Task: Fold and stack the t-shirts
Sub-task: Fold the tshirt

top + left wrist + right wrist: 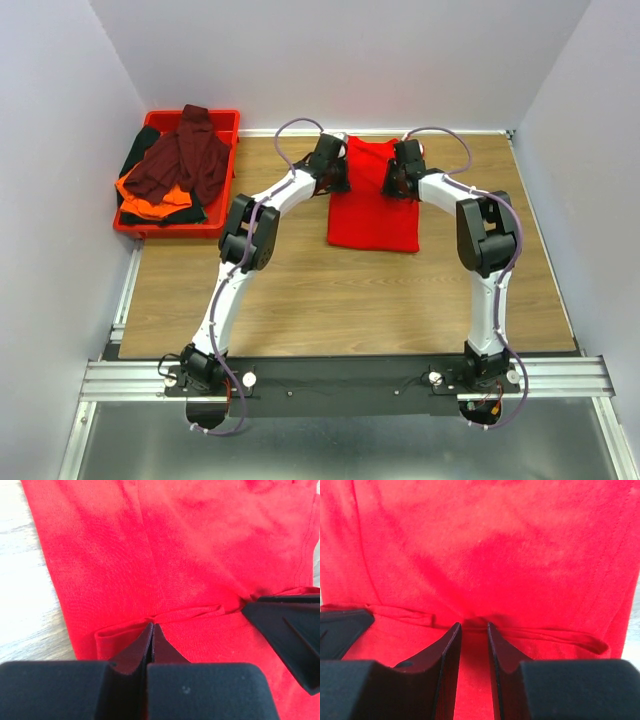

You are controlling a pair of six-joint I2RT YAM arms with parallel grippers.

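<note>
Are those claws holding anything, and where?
The left gripper pinches the red shirt at a fold across its middle. The right gripper straddles that fold, jaws slightly apart; a grip cannot be told.

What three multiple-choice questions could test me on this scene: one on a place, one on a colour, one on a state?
1. Where does the bright red t-shirt lie?
A draped over an arm; B on the table; C on the floor.
2. What tops the pile in the tray?
A the dark maroon shirt; B a white shirt; C a blue shirt.
3. How do the left arm's jaws stand?
A wide apart; B closed together; C out of sight.
Answers: B, it is spread on the wood; A, maroon cloth lies uppermost; B, the left wrist view shows them meeting.
</note>
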